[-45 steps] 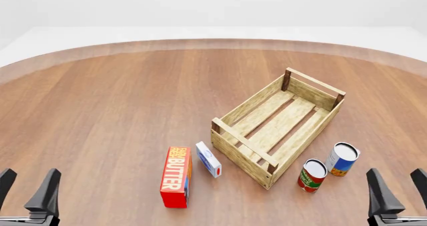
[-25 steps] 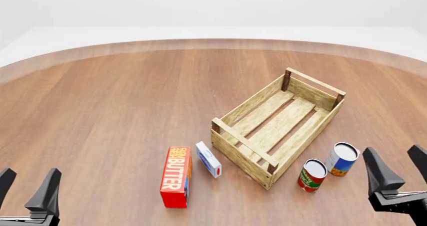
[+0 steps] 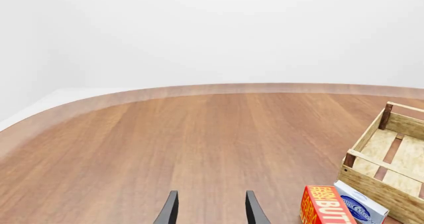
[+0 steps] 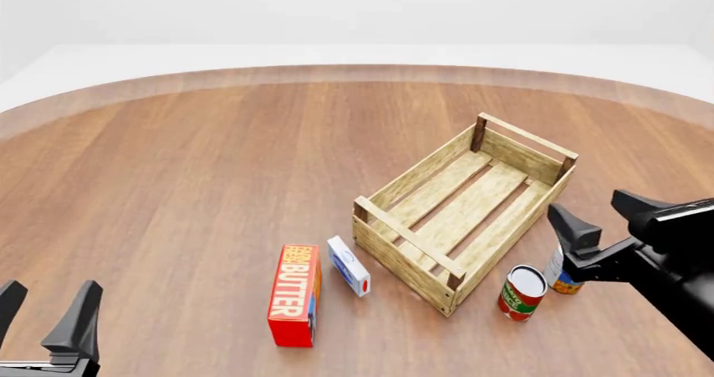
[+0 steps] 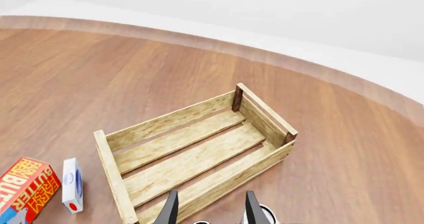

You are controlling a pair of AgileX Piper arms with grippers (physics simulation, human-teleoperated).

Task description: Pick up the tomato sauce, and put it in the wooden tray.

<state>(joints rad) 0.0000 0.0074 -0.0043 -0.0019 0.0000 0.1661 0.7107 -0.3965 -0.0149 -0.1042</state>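
Nearest to me, the left gripper (image 4: 47, 320) hung low at the table's near edge with its two dark fingers spread apart and nothing between them. A little farther in, a red butter box (image 4: 294, 293) lay flat on the brown wooden table (image 4: 190, 176), and just beside it a smaller white and blue carton (image 4: 348, 264) stood on edge, tilted. Over to the right, the tomato sauce (image 4: 522, 292) stood upright on the table, close by the near corner of the wooden tray (image 4: 466, 211) though I could not tell whether they touched. The right gripper (image 4: 603, 220) hovered above and just beyond that can, fingers parted and holding nothing, and it partly hid a blue, white and orange can (image 4: 561, 275) standing next to the tomato sauce. Farther back the tray sat at an angle, its slatted floor bare, with the table's curved rim beyond
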